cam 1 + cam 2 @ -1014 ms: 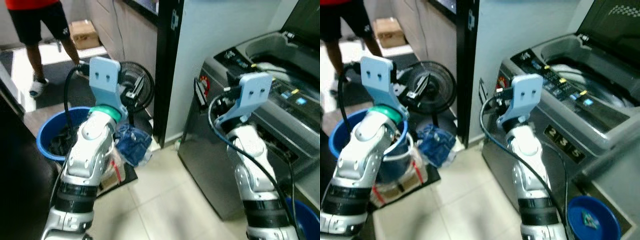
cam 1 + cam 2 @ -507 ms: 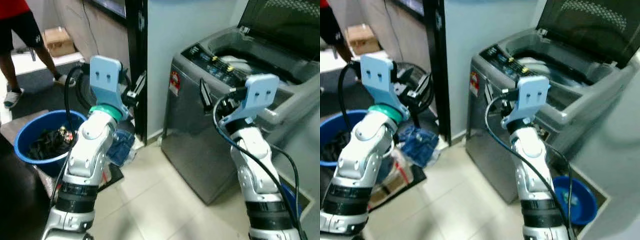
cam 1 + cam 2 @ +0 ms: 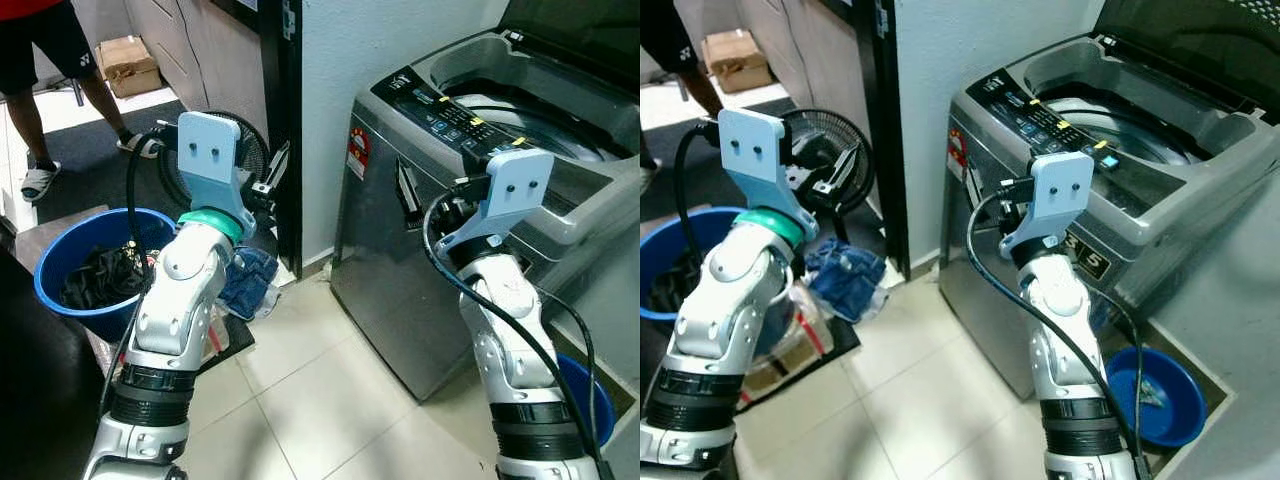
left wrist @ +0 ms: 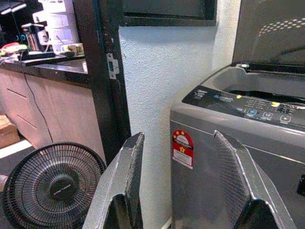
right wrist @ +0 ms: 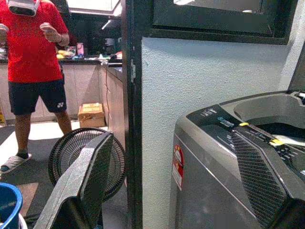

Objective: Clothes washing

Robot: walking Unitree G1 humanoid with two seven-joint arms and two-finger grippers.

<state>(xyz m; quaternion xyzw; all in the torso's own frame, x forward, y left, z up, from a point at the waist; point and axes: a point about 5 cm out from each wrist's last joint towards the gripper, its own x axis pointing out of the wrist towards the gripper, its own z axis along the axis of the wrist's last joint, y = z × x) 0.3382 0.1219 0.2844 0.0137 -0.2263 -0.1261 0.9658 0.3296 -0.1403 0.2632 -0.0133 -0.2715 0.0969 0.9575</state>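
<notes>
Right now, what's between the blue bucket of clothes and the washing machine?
Between the blue bucket and the washing machine, the left eye view shows a black fan, a blue cloth heap and a black door frame.

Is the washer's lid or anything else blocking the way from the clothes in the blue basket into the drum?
Nothing visible blocks it. The washing machine has its lid raised and the drum opening is exposed. The dark clothes lie in the blue basket on the robot's left, with open tiled floor between.
</notes>
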